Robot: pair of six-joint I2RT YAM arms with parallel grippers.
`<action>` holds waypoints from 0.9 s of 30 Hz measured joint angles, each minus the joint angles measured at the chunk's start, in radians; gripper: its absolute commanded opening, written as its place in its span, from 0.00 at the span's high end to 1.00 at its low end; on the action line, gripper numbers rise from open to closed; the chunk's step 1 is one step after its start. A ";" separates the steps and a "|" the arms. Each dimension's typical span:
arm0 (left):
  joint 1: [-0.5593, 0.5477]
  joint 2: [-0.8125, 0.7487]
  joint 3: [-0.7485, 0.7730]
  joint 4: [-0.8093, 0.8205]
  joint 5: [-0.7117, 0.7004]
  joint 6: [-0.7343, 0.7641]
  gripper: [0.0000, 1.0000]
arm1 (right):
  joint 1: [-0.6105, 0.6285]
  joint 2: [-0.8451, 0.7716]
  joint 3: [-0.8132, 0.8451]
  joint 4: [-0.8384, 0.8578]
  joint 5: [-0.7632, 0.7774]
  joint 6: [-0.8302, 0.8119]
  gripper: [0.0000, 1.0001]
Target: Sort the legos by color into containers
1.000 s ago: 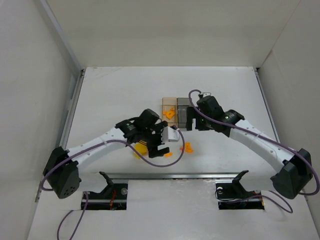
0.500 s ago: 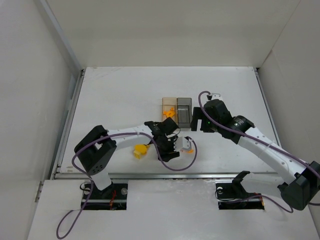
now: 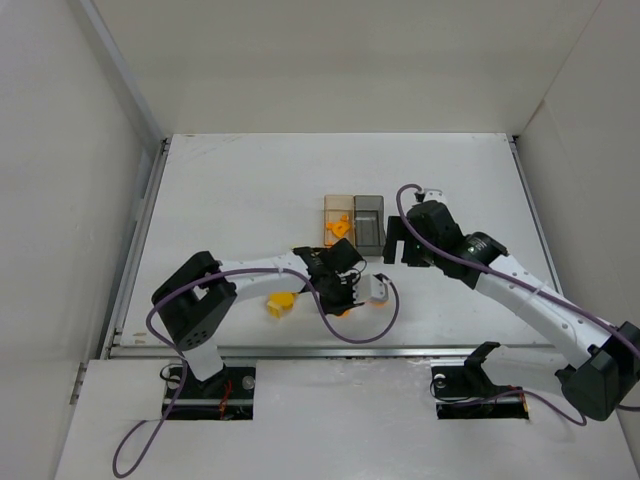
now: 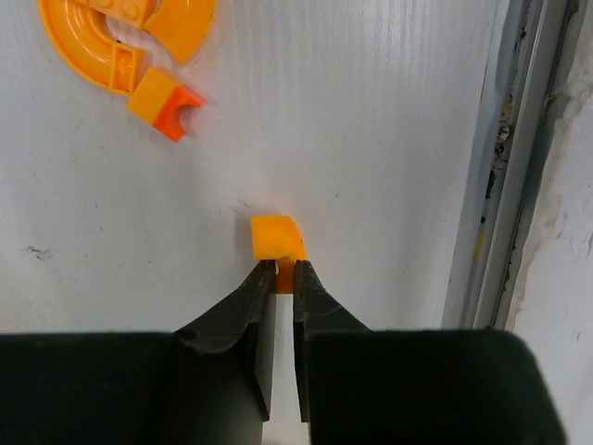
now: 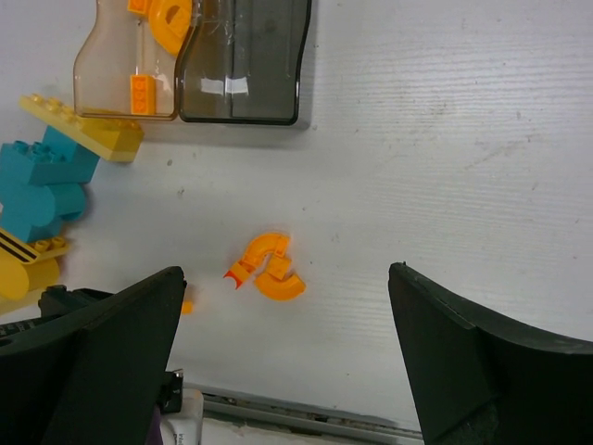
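In the left wrist view my left gripper (image 4: 285, 269) is shut on a small orange lego (image 4: 276, 237) that rests on the white table. From above, that gripper (image 3: 343, 303) sits near the front edge. A cluster of curved orange legos (image 5: 269, 269) lies between the wide-open fingers of my right gripper (image 5: 285, 278), which hovers above them holding nothing. The containers stand joined: the amber one (image 5: 113, 85) holds orange pieces, the smoky grey one (image 5: 246, 60) looks empty. Yellow (image 5: 88, 130), teal (image 5: 42, 190) and striped yellow legos (image 5: 23, 260) lie left of them.
A metal rail (image 4: 519, 167) runs along the table's front edge, close to the left gripper. More curved orange pieces (image 4: 120, 42) lie beyond it. A yellow piece (image 3: 281, 303) sits left of the left wrist. White walls enclose the table on three sides.
The left arm swung right towards the front edge and its jaws shut on the small orange lego. The right gripper stayed near the containers, still open.
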 measured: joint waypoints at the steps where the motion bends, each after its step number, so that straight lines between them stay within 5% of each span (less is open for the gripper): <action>1: 0.000 0.000 -0.002 0.003 -0.001 -0.002 1.00 | 0.000 0.000 0.000 -0.002 0.002 0.000 0.04; 11: 0.021 -0.059 0.006 -0.014 -0.009 -0.053 1.00 | 0.000 0.000 0.000 -0.010 0.016 0.002 0.03; 22: 0.330 -0.099 0.262 0.004 -0.026 -0.276 1.00 | 0.005 0.009 0.000 -0.040 0.065 0.045 0.03; 27: 0.361 -0.002 0.360 0.080 -0.083 -0.332 1.00 | 0.005 0.053 0.001 -0.041 0.066 0.053 0.03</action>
